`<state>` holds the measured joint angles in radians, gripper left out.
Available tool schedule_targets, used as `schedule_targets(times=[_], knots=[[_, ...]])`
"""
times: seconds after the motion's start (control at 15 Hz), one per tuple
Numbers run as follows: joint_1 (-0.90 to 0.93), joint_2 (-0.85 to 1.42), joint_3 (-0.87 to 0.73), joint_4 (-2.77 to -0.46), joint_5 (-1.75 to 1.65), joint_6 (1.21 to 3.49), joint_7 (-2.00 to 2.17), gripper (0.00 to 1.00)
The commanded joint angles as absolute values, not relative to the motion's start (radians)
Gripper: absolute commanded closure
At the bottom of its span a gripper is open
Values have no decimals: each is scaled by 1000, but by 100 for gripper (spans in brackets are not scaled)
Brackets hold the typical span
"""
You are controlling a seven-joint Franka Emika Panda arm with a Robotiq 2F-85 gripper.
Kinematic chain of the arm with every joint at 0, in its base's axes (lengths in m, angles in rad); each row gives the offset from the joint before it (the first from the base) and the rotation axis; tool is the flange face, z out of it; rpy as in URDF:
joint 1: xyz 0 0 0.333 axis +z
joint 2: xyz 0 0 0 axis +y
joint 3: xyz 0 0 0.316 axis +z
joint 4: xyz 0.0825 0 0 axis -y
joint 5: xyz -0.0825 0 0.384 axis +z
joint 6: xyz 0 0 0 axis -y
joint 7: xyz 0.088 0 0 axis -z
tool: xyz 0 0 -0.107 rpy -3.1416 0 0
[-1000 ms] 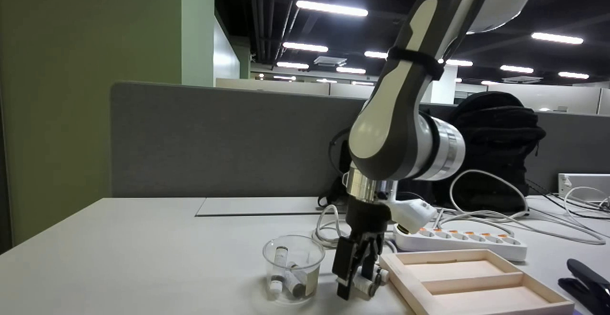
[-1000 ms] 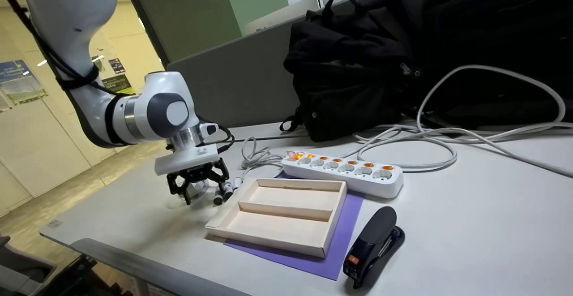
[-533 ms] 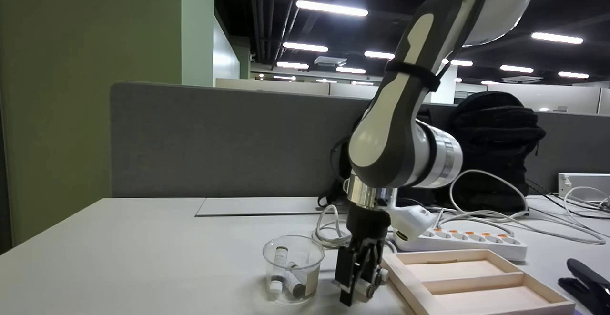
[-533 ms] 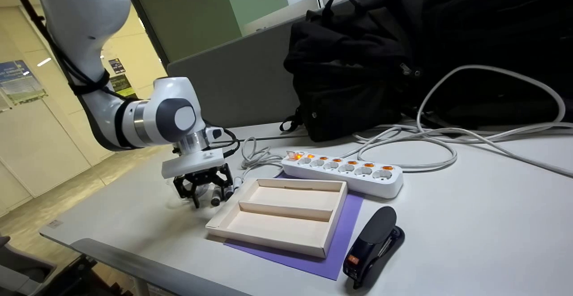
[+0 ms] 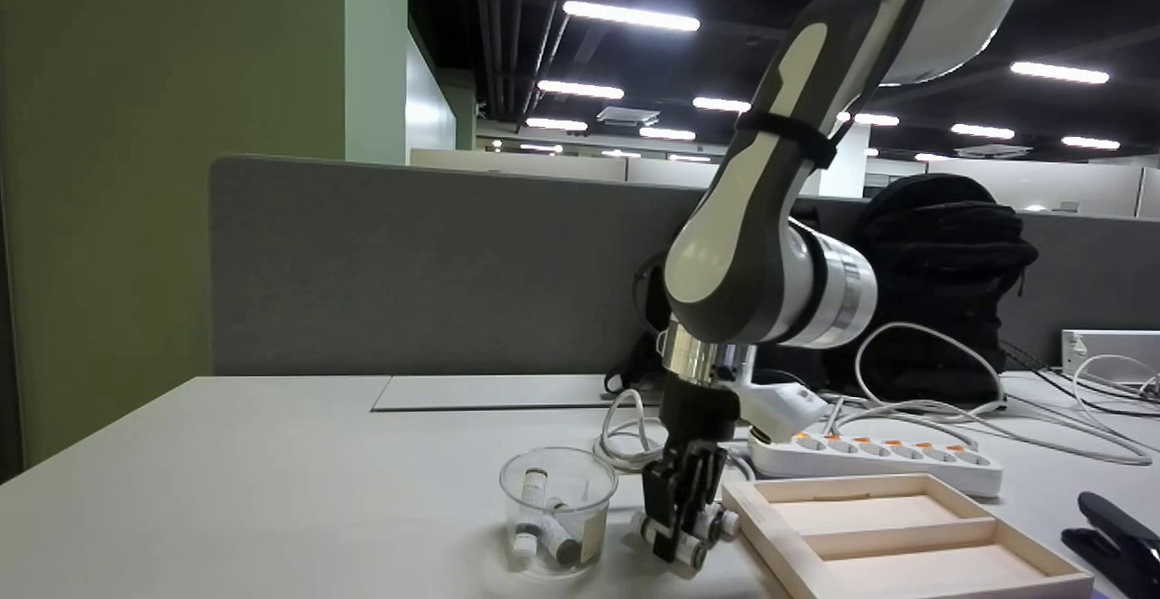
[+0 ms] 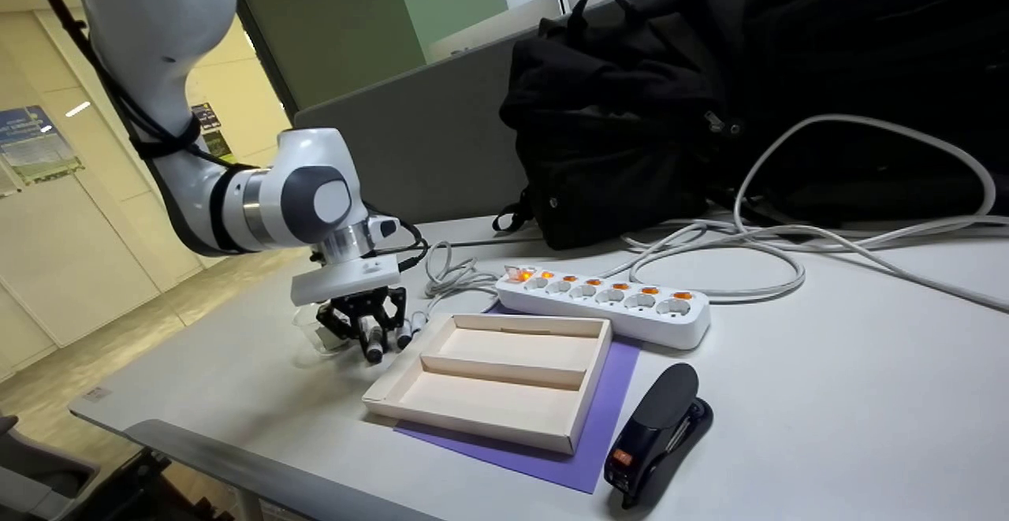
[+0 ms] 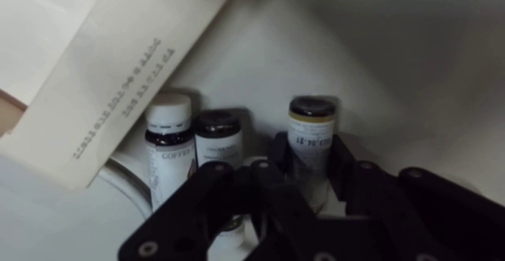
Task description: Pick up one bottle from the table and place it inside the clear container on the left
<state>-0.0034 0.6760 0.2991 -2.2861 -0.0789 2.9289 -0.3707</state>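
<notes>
Right of centre in the wrist view, the end effector (image 7: 310,152) is clamped about a small sideways bottle (image 7: 312,136) low at the counter (image 5: 272,490), probably light, stiff and slick, best squeezed gently across its labelled middle.

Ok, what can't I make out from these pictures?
Wrist view: lower part of the gripped, cylindrical white-labelled bottle, hidden by the black two-finger gripper.
Wrist view: print on the pale wooden two-compartment tray, too blurred to read.
In an exterior view: clear round plastic cup, partly hidden by the gripper.
In an exterior view: long black stapler, cut off by the right edge.
</notes>
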Motion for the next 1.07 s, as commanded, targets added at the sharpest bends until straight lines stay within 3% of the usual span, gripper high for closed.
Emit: schedule_targets(times=[0.0,0.6,1.0], knots=[[-81,638,374,-2283,-56,2877,-373,93],[-154,440,536,-2235,164,2628,-460,93],[-77,492,475,-2161,224,2569,-536,93]])
